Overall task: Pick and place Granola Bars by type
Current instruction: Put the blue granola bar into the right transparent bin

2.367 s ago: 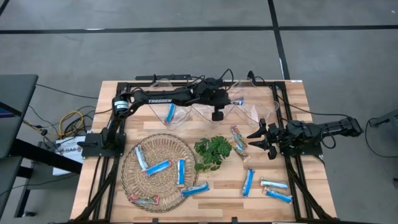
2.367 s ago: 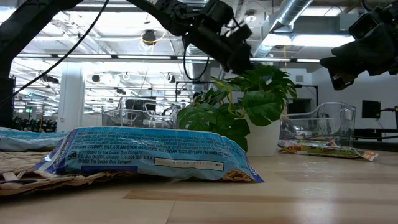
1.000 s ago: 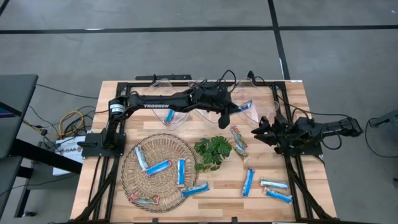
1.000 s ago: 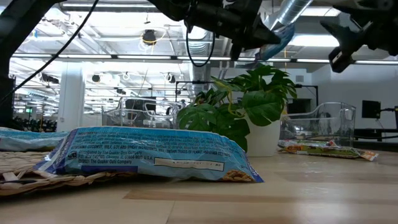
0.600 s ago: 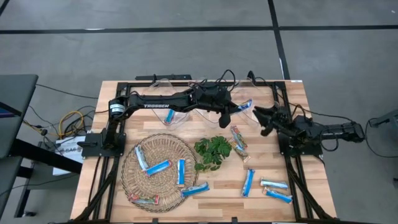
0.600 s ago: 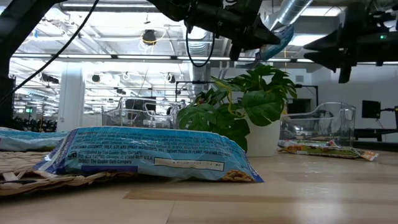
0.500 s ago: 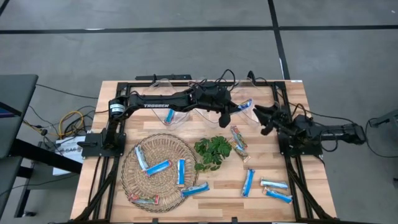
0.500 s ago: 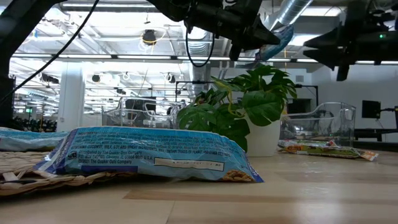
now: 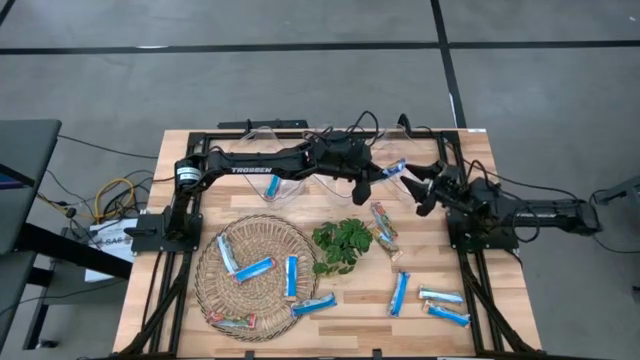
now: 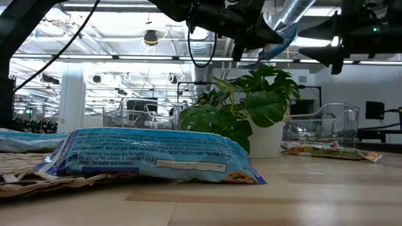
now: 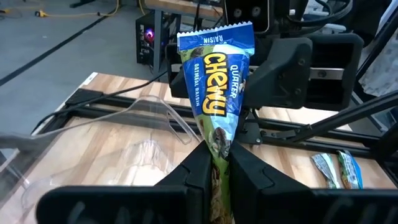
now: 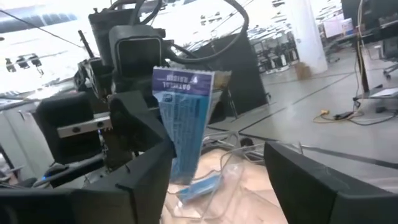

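While the left gripper (image 11: 216, 163) is pinching the lower end of a blue granola bar (image 11: 217, 87) and holding it slanted in the air above the far middle of the table (image 9: 470, 330), the right gripper (image 12: 217, 171) is facing it with its fingers standing wide apart, both still short of the bar's free end. In the high view the held bar (image 9: 393, 170) is showing between the two grippers, over the clear plastic containers (image 9: 300, 180) at the far edge, one of which is holding another blue bar (image 9: 273, 185). In the left wrist view the wrapper is reading "Quaker Chewy", and its top seal is pointing toward the right arm's wrist. Nearer the front, a woven basket (image 9: 205, 280) is lying at the left and is carrying four blue bars (image 9: 254, 268) and one multicoloured bar (image 9: 232, 321). A green leafy sprig (image 9: 342, 245) is sitting just beside the basket's right rim. Two multicoloured bars (image 9: 383, 221) are lying just right of the sprig, and three more blue bars (image 9: 400, 292) are resting on the bare wood at the front right. In the low view a blue bar (image 10: 151, 156) is lying on the basket's edge close to the camera.
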`<state>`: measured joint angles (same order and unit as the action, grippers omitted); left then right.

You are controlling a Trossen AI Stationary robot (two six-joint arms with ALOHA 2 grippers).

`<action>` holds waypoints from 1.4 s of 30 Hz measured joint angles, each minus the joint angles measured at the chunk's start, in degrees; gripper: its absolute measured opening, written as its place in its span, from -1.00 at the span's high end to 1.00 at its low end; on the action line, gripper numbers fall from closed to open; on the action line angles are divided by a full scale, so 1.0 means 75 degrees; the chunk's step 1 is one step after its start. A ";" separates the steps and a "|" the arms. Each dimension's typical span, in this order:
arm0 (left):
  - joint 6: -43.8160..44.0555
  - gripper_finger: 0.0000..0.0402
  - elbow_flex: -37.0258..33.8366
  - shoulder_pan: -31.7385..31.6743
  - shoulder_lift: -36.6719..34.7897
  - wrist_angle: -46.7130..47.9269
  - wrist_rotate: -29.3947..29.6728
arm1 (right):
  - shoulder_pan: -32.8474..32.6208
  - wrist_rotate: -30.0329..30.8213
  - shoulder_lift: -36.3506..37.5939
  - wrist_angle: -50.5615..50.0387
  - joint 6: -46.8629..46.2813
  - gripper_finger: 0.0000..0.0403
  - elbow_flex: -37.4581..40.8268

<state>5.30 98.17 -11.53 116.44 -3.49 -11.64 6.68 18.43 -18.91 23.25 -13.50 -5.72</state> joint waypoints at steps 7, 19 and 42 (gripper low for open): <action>-0.0033 0.84 0.0000 0.0000 0.0003 -0.0075 0.0000 | 0.0081 -0.0297 -0.0795 0.0011 -0.0002 -0.27 -0.0541; -0.0070 0.84 0.0000 0.0006 0.0003 -0.0107 -0.0280 | 0.0092 -0.0466 -0.2076 0.0769 0.0388 -0.23 -0.1035; -0.0499 0.39 0.0003 0.0007 0.0009 0.0044 0.0554 | 0.0731 -0.0438 -0.2586 0.0474 0.0463 0.75 -0.1255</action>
<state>1.56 98.19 -11.48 116.51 -3.16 -7.48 12.16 15.15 -38.30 26.80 -10.02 -15.14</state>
